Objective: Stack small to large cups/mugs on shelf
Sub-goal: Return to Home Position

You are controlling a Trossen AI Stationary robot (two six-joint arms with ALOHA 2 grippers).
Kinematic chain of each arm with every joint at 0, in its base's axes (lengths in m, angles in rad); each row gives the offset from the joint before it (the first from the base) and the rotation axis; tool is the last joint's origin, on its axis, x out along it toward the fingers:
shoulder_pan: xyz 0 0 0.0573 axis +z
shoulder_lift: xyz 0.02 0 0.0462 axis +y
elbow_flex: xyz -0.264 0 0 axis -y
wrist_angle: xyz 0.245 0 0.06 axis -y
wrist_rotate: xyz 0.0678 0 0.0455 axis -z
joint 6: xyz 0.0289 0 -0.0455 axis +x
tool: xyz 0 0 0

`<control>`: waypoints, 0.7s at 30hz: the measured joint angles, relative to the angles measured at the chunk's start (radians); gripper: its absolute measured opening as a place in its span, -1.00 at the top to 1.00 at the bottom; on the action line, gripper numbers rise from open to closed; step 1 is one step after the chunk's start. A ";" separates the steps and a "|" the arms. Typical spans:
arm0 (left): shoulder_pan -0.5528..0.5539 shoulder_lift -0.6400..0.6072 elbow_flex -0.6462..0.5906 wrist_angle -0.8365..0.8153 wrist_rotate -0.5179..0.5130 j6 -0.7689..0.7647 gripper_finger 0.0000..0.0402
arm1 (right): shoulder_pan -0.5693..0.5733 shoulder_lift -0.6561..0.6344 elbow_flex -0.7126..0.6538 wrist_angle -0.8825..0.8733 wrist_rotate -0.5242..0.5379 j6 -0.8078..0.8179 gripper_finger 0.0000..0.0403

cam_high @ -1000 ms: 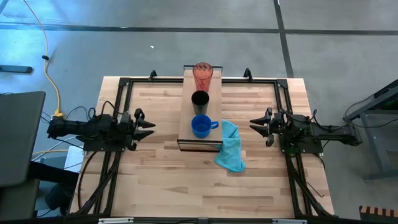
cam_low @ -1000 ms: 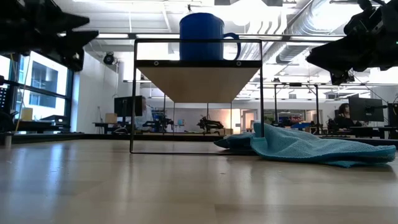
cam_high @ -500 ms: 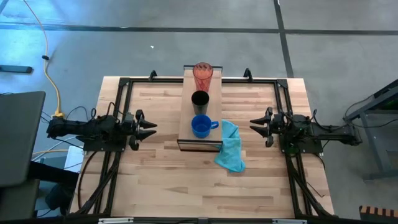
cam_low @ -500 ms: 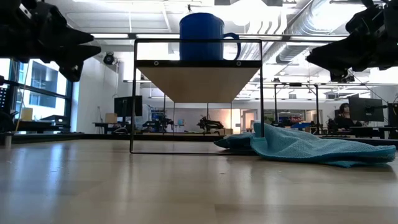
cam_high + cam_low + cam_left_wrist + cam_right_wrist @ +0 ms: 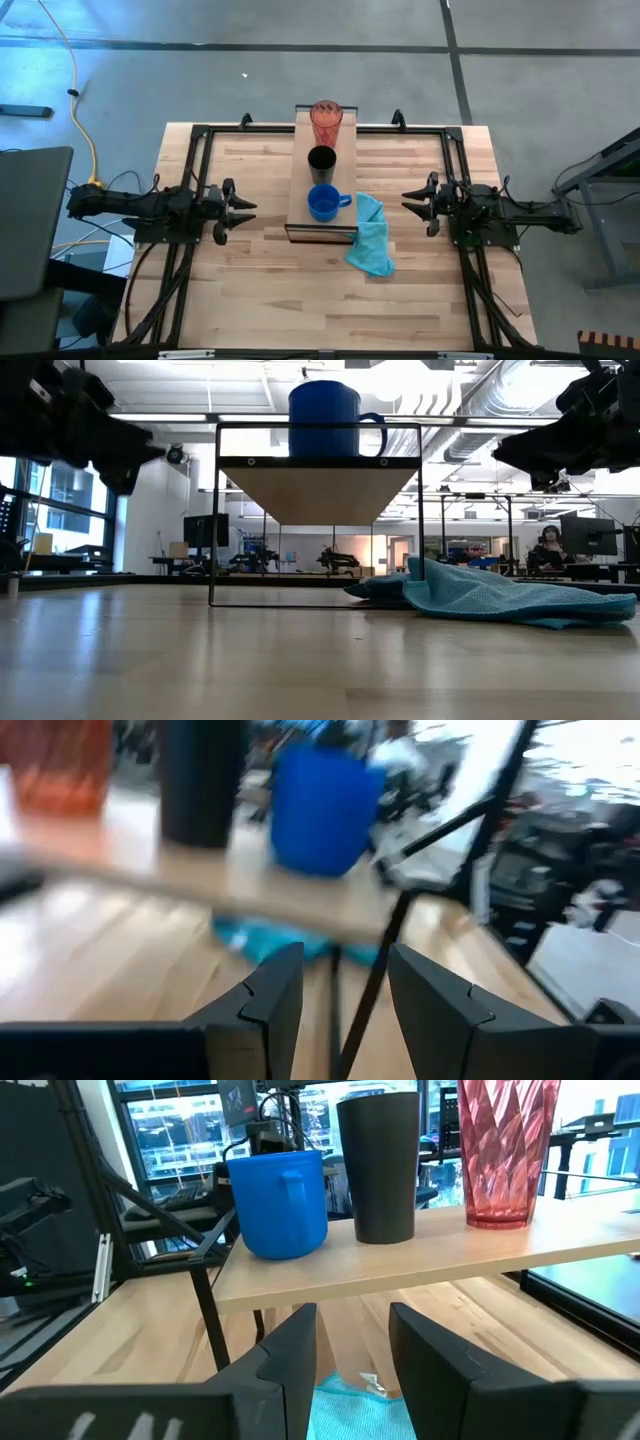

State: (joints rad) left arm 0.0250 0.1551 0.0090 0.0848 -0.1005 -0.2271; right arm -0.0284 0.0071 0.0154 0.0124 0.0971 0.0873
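Three vessels stand in a row by their bases on the light-wood shelf (image 5: 304, 200): the blue mug (image 5: 322, 203) at its near end, the black cup (image 5: 321, 161) in the middle, the red tumbler (image 5: 325, 122) at its far end. The right wrist view shows the blue mug (image 5: 279, 1203), black cup (image 5: 378, 1166) and red tumbler (image 5: 505, 1150) side by side. My left gripper (image 5: 247, 207) hovers open left of the shelf. My right gripper (image 5: 408, 198) hovers open right of it. Neither one touches anything.
A light-blue cloth (image 5: 371, 237) lies crumpled on the slatted tabletop (image 5: 260, 300) beside the shelf's near right corner. Black frame rails (image 5: 190, 150) run along the table's sides. Bare tabletop lies toward the near edge. A person (image 5: 548, 548) sits far back in the room.
My left gripper has moved a little toward the shelf and toward the table's near edge, and it has tipped downward. The left wrist view is blurred by this motion. The right arm and the cups have kept still.
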 joint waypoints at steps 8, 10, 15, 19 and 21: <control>0.000 -0.003 0.000 0.148 0.175 0.301 0.31 | 0.001 0.000 0.000 0.000 -0.006 -0.014 0.41; 0.000 -0.003 0.000 0.130 0.170 0.303 0.31 | 0.001 0.000 0.000 0.001 -0.009 -0.045 0.41; 0.001 -0.011 0.000 0.114 0.173 0.329 0.31 | 0.002 -0.002 0.000 0.007 -0.012 -0.097 0.41; 0.001 -0.051 0.000 0.109 0.181 0.352 0.31 | 0.002 -0.002 0.000 0.008 -0.020 -0.122 0.41; 0.001 -0.080 0.000 0.082 0.186 0.354 0.31 | 0.001 -0.002 0.000 0.010 -0.021 -0.122 0.41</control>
State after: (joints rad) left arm 0.0257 0.0748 0.0093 0.1668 0.0855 0.1271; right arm -0.0273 0.0055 0.0154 0.0219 0.0763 -0.0347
